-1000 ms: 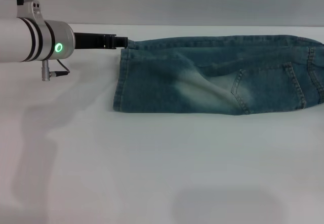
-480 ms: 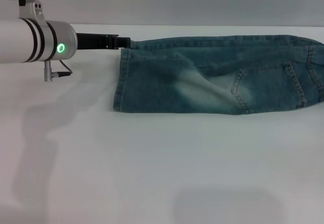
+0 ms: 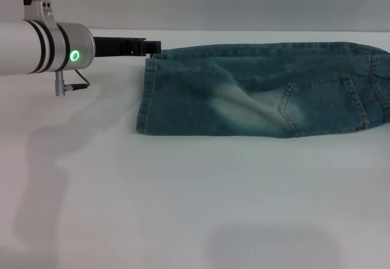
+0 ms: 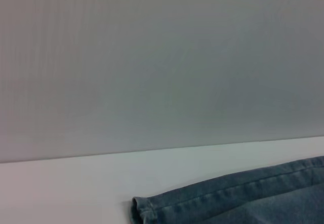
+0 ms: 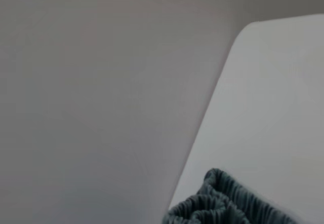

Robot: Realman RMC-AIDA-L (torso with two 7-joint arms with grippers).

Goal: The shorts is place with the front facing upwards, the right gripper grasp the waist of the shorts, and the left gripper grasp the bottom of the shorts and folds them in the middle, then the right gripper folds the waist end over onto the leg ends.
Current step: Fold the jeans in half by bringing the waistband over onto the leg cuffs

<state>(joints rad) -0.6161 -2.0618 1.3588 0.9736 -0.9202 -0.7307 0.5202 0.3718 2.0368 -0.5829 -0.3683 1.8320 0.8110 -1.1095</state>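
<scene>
The blue denim shorts (image 3: 256, 92) lie folded lengthwise across the far part of the white table, pale faded patch up. Their leg ends (image 3: 145, 98) form the straight left edge. The waist runs off the right side of the head view. My left gripper (image 3: 153, 47) reaches in from the left and sits at the far corner of the hem, touching it or just above it. The left wrist view shows that hem corner (image 4: 147, 206) lying on the table. In the right wrist view the ruffled waistband (image 5: 223, 203) shows close by. The right gripper itself is out of view.
The white table (image 3: 183, 208) stretches bare in front of the shorts. A grey wall (image 3: 244, 1) stands right behind its far edge. The right wrist view shows a rounded table corner (image 5: 243, 36) by the waistband.
My left arm has shifted slightly to the right and a little upward at the hem corner. The shorts have not moved.
</scene>
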